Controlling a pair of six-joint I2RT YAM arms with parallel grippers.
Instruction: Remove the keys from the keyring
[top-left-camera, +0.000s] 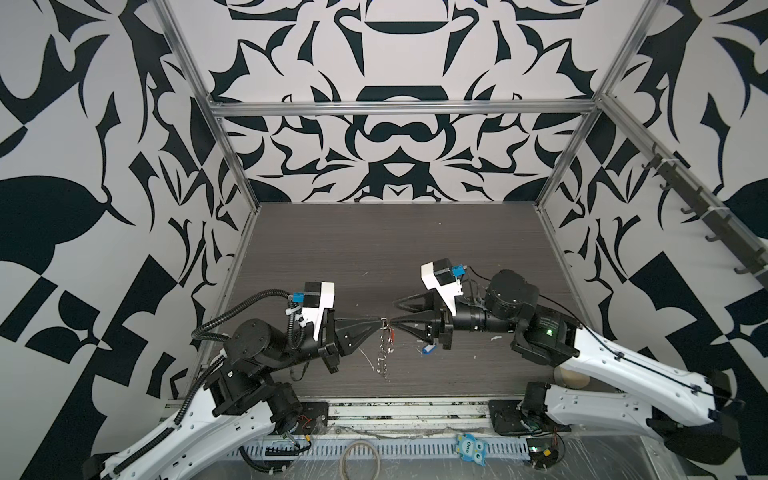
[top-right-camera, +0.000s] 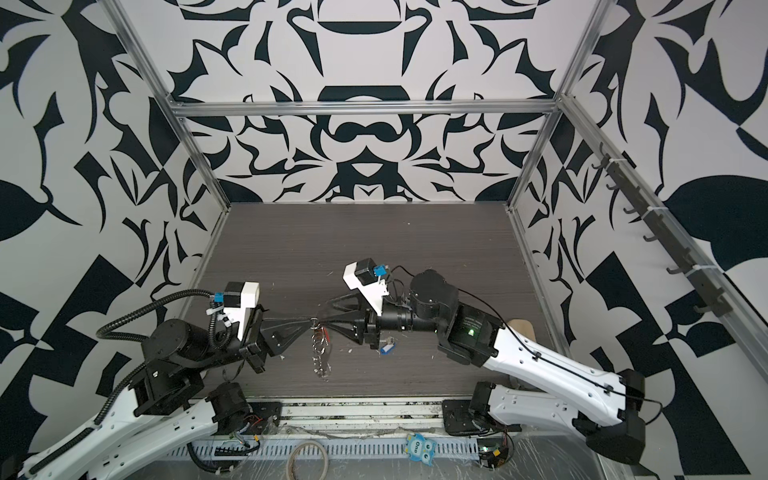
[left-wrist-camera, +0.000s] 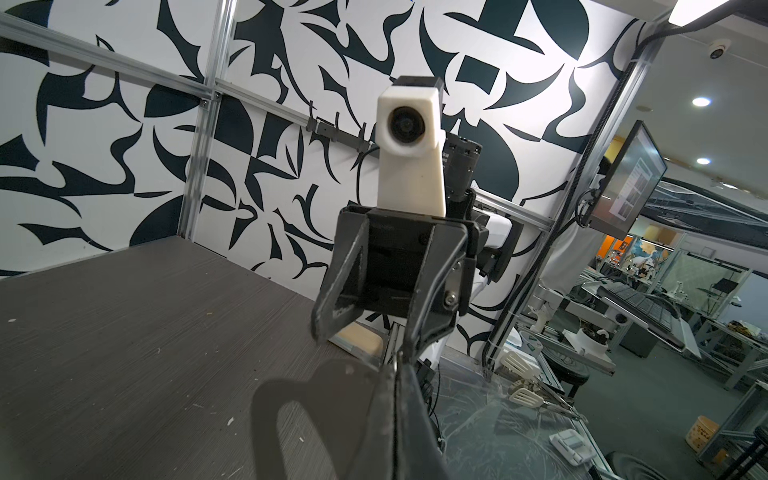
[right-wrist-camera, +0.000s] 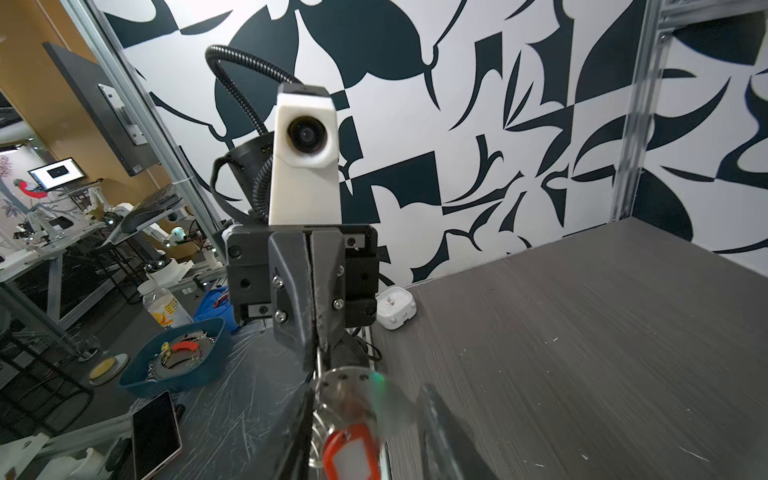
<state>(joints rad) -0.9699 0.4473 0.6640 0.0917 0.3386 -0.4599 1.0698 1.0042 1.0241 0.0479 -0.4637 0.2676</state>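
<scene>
The keyring (top-left-camera: 384, 349) hangs over the front middle of the table in both top views, with its row of small silver rings (top-right-camera: 320, 353) running downward. My left gripper (top-left-camera: 380, 320) is shut on its top end; a silver ring shows between the tips (left-wrist-camera: 397, 365). The grey translucent plate (left-wrist-camera: 316, 399) hangs beside those fingers. My right gripper (top-left-camera: 394, 312) is open, with one finger on each side of the plate (right-wrist-camera: 353, 390). The red-tagged key (right-wrist-camera: 351, 455) still hangs on the ring. The blue-tagged key (top-left-camera: 429, 350) lies loose on the table under the right wrist.
White scraps (top-left-camera: 494, 338) dot the dark table (top-left-camera: 374, 249). A tan loop of cord (top-left-camera: 359, 459) and a blue owl sticker (top-left-camera: 469, 449) lie past the front rail. A tan object (top-left-camera: 575, 380) sits at the front right corner. Aluminium posts (top-left-camera: 232, 158) frame the cell.
</scene>
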